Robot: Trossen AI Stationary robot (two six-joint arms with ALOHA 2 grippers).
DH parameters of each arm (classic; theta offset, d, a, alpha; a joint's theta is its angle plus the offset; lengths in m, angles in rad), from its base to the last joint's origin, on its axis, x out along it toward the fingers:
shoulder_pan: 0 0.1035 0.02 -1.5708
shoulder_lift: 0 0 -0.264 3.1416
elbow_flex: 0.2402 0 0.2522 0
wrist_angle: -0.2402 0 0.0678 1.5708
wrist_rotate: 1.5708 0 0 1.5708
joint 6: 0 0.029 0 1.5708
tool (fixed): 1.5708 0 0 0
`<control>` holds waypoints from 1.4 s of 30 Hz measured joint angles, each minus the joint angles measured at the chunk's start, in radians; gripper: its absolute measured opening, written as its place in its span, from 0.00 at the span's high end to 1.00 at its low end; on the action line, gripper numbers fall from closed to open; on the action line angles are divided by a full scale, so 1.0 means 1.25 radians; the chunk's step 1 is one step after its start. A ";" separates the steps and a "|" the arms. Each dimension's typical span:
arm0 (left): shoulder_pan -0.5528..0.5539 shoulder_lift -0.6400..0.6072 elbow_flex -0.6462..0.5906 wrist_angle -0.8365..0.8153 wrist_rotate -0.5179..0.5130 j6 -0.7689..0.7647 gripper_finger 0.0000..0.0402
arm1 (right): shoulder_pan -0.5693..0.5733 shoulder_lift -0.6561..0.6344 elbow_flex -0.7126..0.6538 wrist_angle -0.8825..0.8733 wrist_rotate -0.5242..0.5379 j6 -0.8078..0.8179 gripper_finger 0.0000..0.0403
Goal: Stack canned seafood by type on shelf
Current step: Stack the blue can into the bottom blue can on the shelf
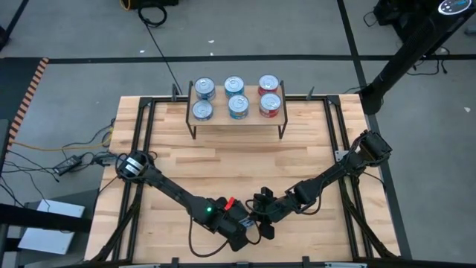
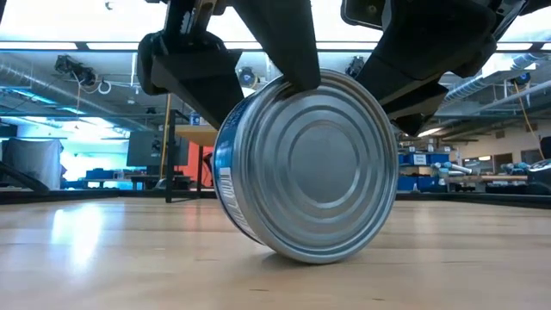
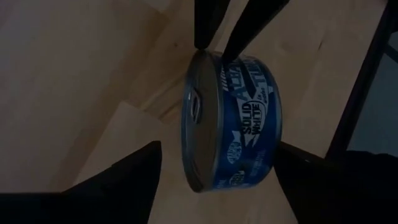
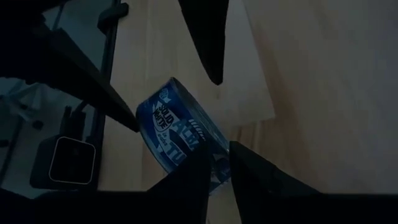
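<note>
— So where did your claws stand at that moment?

— Well, my right gripper point(image 4: 214, 165) was low at the near edge of the table, fingers narrowed onto the rim of a squat round tin with a dark blue label point(image 3: 231, 121). One fingertip point(image 3: 202, 28) sat on the flat lid side, the other on the label side. My left gripper point(image 3: 214, 171) was spread wide around the same tin, one finger point(image 3: 124, 180) off each flat end, neither clearly touching.

— How did the tin lie?

— It stood tipped up on its edge on the light wooden tabletop point(image 2: 103, 258), its ribbed silver base point(image 2: 331, 164) facing the low camera and leaning a little. From above my two wrists hid it almost wholly.

— And the rest of the tins?

— Six were already on the small light-wood shelf with thin black legs point(image 1: 236, 119) at the far side of the table, well apart from my claws, in three pairs: two blue-labelled tins point(image 1: 203, 99) on the left, two teal ones point(image 1: 236, 97) in the middle, two red ones point(image 1: 269, 94) on the right, all with pull-tab tops up.
</note>
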 joint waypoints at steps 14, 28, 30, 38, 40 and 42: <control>0.002 -0.001 0.000 0.002 0.016 0.051 0.67 | 0.001 -0.007 0.000 -0.008 -0.002 0.000 0.82; 0.011 -0.009 0.162 -0.304 0.000 0.158 0.67 | 0.001 -0.232 0.000 -0.262 0.087 -0.037 0.82; 0.021 -0.009 0.219 -0.392 -0.026 0.185 0.67 | 0.001 -0.261 0.000 -0.294 0.104 -0.042 0.82; 0.100 -0.021 0.449 -0.720 -0.157 0.231 0.67 | 0.001 -0.329 0.000 -0.364 0.166 -0.055 0.82; 0.129 -0.051 0.464 -0.707 -0.164 0.250 0.67 | 0.001 -0.334 0.000 -0.371 0.171 -0.058 0.82; 0.167 -0.071 0.484 -0.728 -0.172 0.259 0.67 | 0.001 -0.340 0.001 -0.381 0.171 -0.058 0.82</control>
